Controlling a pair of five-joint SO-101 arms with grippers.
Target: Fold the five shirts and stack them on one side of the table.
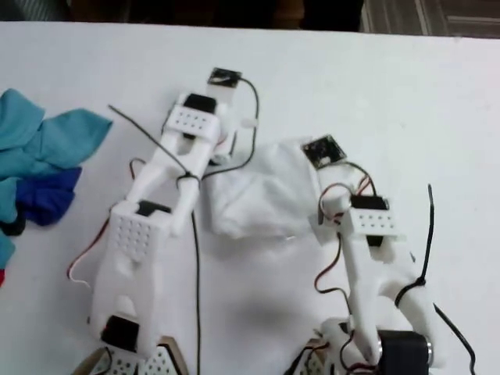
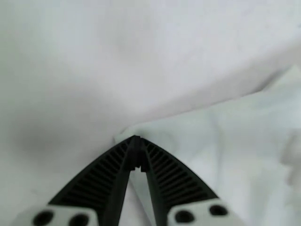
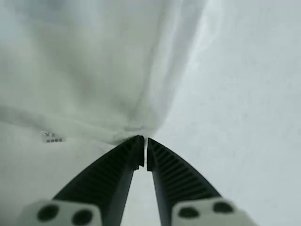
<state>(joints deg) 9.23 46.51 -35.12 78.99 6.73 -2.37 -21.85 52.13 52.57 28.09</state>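
**Jaws of both grippers closed on the white shirt [image 1: 262,195]**

High view: the white shirt lies crumpled in the middle of the table [image 1: 391,86], between the two arms. The wrist of the left arm [image 1: 168,183] sits over the shirt's far left edge. The wrist of the right arm [image 1: 375,250] sits at its near right corner. A pile of coloured shirts [image 1: 43,156] lies at the table's left edge, well apart from the white one. In that pile, light blue cloth is on the far side and dark blue is nearer, with slivers of black and red at the very edge.

Left wrist view: the jaws of the left gripper [image 2: 136,142] are pressed together, their tips meeting with no gap. A corner of the white shirt [image 2: 225,155] comes to a point exactly at those tips and looks pinched between them. The cloth spreads away from the tips on one side and runs under the jaws. Bare table [image 2: 70,70] lies beyond the corner.

Right wrist view: the jaws of the right gripper [image 3: 142,141] are drawn together, with only a hairline slit between them. The white shirt [image 3: 84,70] puckers right at the tips, caught there, and a long fold runs away from them. A small label [image 3: 53,137] shows on the cloth just beside the jaws. Bare table [image 3: 244,94] lies on the fold's other side.
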